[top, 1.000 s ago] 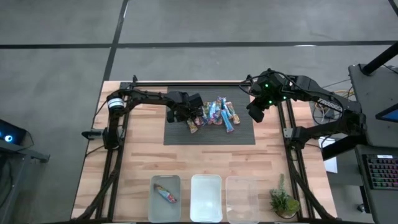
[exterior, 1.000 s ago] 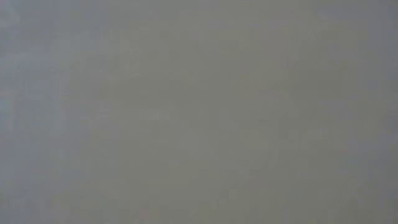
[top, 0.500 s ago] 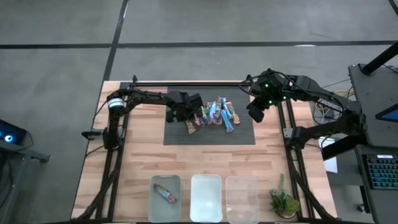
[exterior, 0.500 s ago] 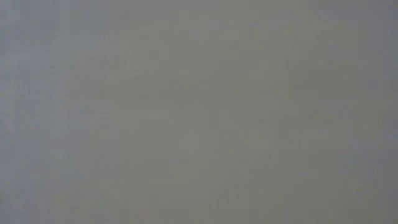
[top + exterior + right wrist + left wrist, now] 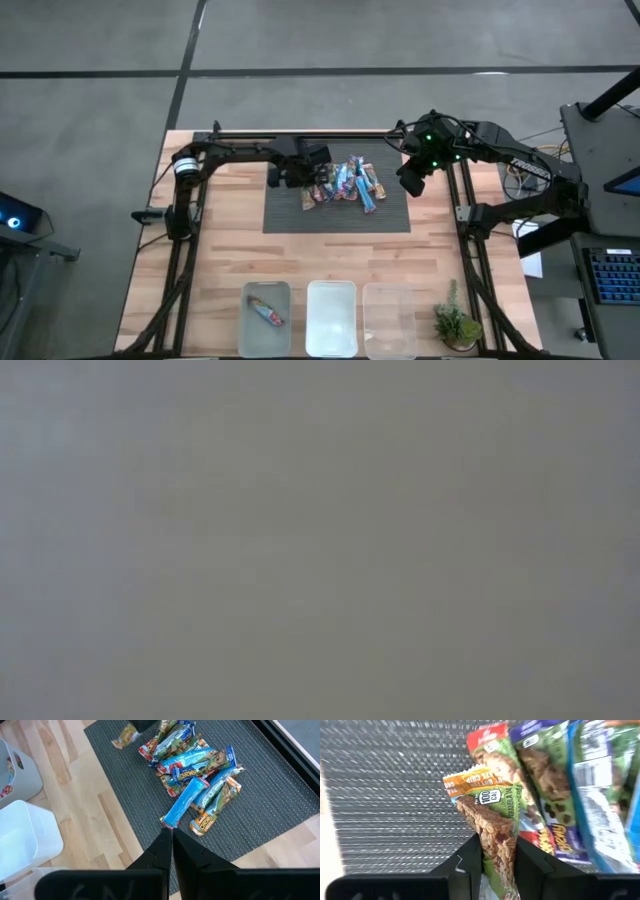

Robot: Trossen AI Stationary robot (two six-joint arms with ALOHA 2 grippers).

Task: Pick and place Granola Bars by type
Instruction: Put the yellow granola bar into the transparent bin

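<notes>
At the left of the dark mat [image 5: 290, 215], an orange-topped bar [image 5: 492, 820] is clamped in the left tool [image 5: 496, 857] so it can be carried to a bin. The remaining granola bars [image 5: 348, 185] are heaped mid-mat. One bar [image 5: 266, 311] lies in the left bin [image 5: 247, 325]. The right tool [image 5: 171, 840] is held clenched, empty, right of the heap.
</notes>
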